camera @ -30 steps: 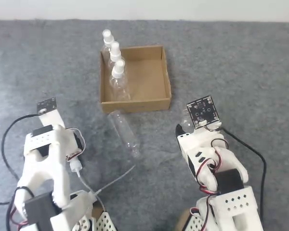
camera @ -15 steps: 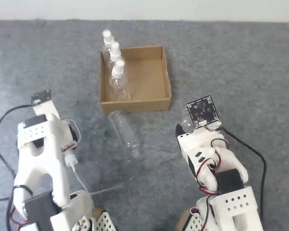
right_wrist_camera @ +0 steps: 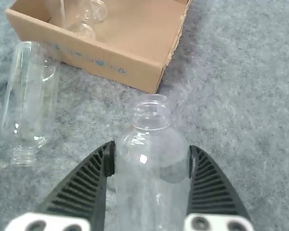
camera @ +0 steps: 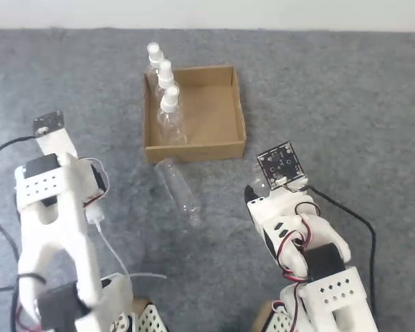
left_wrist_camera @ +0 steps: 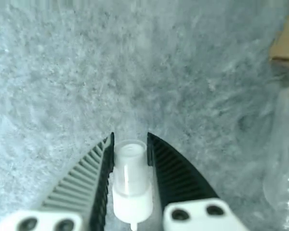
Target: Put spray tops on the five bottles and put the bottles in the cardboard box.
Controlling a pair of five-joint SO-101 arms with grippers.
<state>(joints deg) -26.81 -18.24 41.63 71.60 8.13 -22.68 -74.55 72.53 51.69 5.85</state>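
Three capped bottles [camera: 170,114]: sitting along the left wall of the cardboard box [camera: 196,149].
Left gripper [left_wrist_camera: 130,139]: clamping a white spray top [left_wrist_camera: 130,178] between its jaws, hovering over the grey carpet [camera: 332,90].
Right gripper [right_wrist_camera: 151,149]: grasping an uncapped clear bottle [right_wrist_camera: 151,187], its neck pointing toward the box corner.
Loose bottle [camera: 178,188]: lying uncapped on the carpet, just in front of the box, between the two arms.

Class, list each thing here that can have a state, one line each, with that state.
Left gripper, jaws shut on the spray top.
Right gripper, jaws shut on an uncapped bottle.
Lying bottle, uncapped, on its side.
Three boxed bottles, spray tops on.
Cardboard box, open on top.
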